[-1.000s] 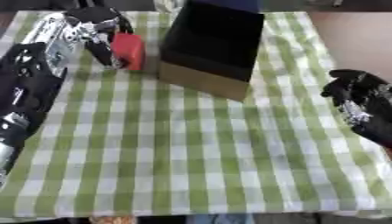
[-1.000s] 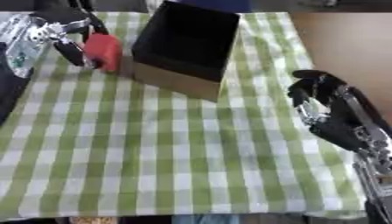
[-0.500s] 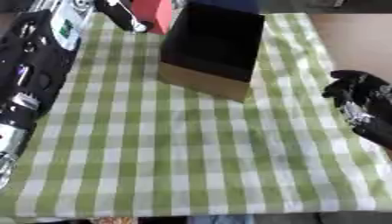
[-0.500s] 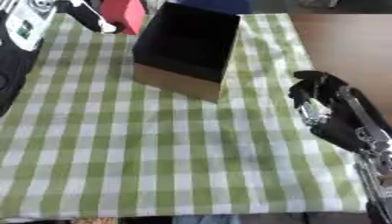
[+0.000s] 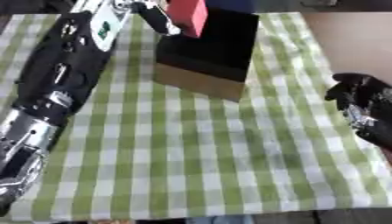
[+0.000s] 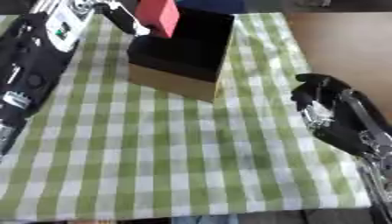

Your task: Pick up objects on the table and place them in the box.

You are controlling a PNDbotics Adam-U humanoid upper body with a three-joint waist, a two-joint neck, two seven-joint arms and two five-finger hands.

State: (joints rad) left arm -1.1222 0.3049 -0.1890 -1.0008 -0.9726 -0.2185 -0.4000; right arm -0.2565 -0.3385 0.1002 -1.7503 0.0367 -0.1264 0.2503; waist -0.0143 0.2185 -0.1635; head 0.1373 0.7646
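While the left hand pinches a red block over the black-lined cardboard box, release remains, and the right hand idles, fingers curled on nothing.

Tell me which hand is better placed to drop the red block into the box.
Left. The left hand already holds the red block at the left rim of the black box. The right hand sits idle near the table's right edge, carrying nothing.
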